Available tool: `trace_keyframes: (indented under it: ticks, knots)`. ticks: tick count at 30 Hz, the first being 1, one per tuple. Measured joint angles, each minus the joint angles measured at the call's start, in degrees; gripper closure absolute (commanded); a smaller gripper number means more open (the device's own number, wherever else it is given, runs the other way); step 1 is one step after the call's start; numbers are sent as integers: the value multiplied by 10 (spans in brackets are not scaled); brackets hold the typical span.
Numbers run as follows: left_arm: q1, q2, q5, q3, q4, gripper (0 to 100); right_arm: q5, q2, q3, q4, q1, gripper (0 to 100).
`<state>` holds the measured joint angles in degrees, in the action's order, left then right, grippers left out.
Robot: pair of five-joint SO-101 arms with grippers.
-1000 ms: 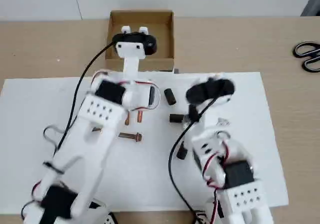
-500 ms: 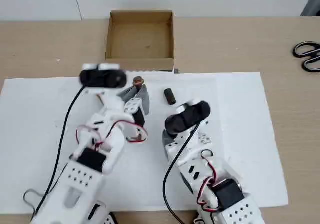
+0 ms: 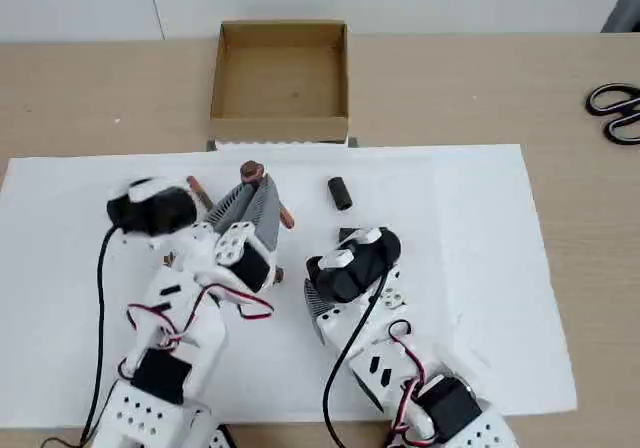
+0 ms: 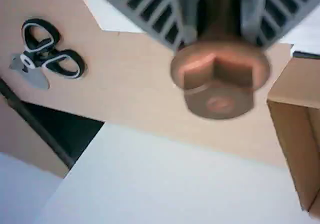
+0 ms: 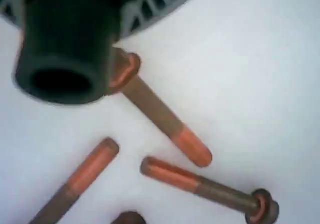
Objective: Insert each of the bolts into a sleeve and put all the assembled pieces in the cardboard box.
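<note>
High view: left of centre, the left end effector (image 3: 253, 188) is clamped on a copper bolt (image 3: 252, 173), its head toward the cardboard box (image 3: 280, 126) at upper centre. A loose black sleeve (image 3: 340, 193) lies on the white paper (image 3: 480, 228), to the right of it.

Left wrist view: the bolt's hex head sits upper right between grey fingers (image 4: 145, 4). Scissors (image 4: 47, 59) lie upper left on the worktop (image 4: 130, 84).

Right wrist view: the right end effector (image 5: 75, 9) grips a second sleeve (image 5: 65, 49) at upper left. Three loose bolts (image 5: 160, 116) lie on the paper below.

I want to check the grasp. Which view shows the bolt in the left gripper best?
The left wrist view: the bolt sits close up in the left gripper, hex head toward the camera. The high view shows the bolt small, at the gripper's tip. The right wrist view looks at other, loose bolts.
</note>
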<state>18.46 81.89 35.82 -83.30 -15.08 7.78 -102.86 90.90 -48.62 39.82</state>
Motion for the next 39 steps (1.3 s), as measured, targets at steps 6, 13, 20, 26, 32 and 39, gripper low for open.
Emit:
trace_keyframes:
  ticks: [6,13,20,26,32,39]
  knots:
    - [11,100,0,-38,-5,995,0,0,1,27,0,996]
    - [54,207,0,-39,-127,995,-60,0,1,28,0,996]
    - [58,213,0,-39,-139,995,-73,0,1,32,0,996]
    - [58,213,0,-39,-139,995,-76,0,1,57,0,996]
    - [58,213,0,-39,-139,995,-76,0,1,74,0,996]
    - [58,214,0,-55,-139,995,-107,0,1,74,0,996]
